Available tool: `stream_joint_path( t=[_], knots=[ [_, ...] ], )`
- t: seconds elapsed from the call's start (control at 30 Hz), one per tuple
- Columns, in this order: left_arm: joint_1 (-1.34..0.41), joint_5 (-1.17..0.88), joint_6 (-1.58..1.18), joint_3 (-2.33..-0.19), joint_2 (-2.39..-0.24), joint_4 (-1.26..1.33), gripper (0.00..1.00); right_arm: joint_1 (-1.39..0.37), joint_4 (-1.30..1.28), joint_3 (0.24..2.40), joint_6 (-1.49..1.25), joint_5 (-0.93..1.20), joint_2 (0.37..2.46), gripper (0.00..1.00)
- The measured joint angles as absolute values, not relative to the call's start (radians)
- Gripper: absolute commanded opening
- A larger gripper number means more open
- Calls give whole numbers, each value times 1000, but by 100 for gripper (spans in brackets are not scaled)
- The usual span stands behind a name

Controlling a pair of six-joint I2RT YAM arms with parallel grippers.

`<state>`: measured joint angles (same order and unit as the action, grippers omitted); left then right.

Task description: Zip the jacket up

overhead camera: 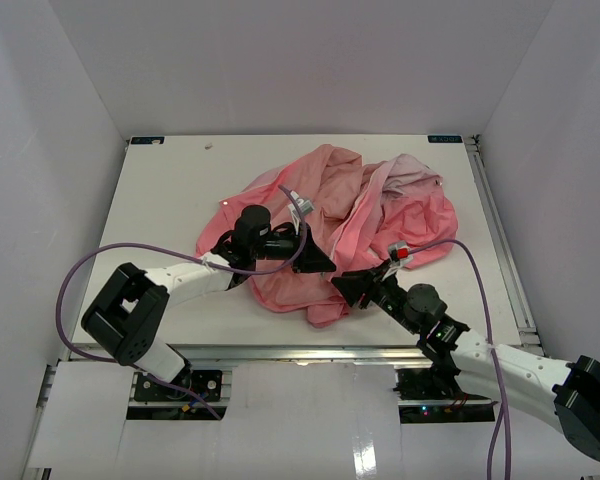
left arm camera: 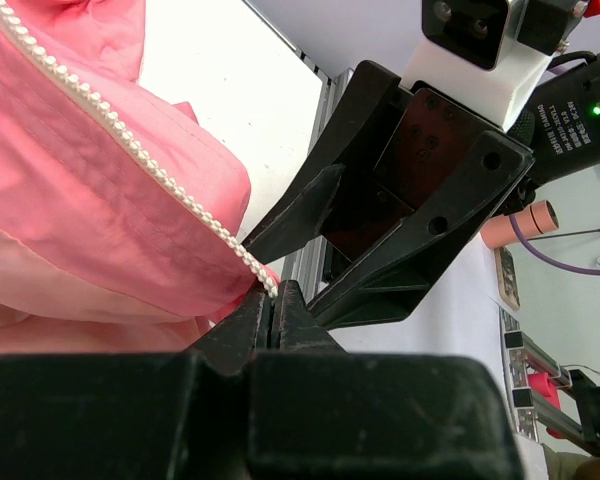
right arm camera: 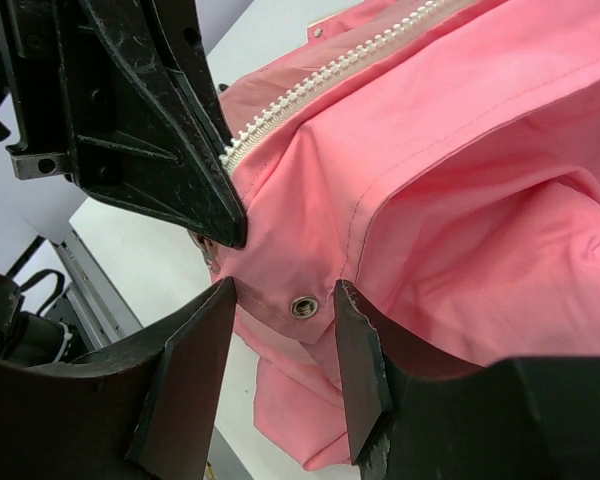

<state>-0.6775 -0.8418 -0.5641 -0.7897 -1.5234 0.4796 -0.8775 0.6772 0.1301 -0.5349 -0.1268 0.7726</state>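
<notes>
The salmon-pink jacket [overhead camera: 350,215] lies crumpled at the middle of the table, paler at the back right. My left gripper [overhead camera: 323,262] is shut on the lower end of the jacket's white zipper edge [left arm camera: 130,150] near the front hem; the teeth run into its closed tips [left arm camera: 273,296]. My right gripper [overhead camera: 348,285] is open right in front of it. In the right wrist view its fingers [right arm camera: 205,330] stand either side of a hem corner with a metal snap stud [right arm camera: 302,306], below the zipper edge [right arm camera: 330,75]. The zipper slider is only partly visible, just under my left gripper's fingertips.
The table [overhead camera: 170,190] has a metal rail along its right edge [overhead camera: 500,230] and front edge [overhead camera: 300,352]. White walls close in on three sides. Purple cables [overhead camera: 90,270] loop from both arms. The grippers nearly touch.
</notes>
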Motion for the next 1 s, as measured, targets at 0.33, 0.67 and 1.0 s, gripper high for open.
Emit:
stream_joint_path(
  t=[0.33, 0.67, 1.0],
  knots=[
    [-677, -854, -569, -766, -1523, 530, 0, -877, 764, 113, -533, -86, 793, 54],
    [-677, -856, -581, -755, -1523, 570, 0, -877, 810, 113, -532, -75, 810, 52],
    [-677, -866, -604, -728, -1523, 626, 0, -877, 840, 113, -531, -75, 848, 48]
  ],
)
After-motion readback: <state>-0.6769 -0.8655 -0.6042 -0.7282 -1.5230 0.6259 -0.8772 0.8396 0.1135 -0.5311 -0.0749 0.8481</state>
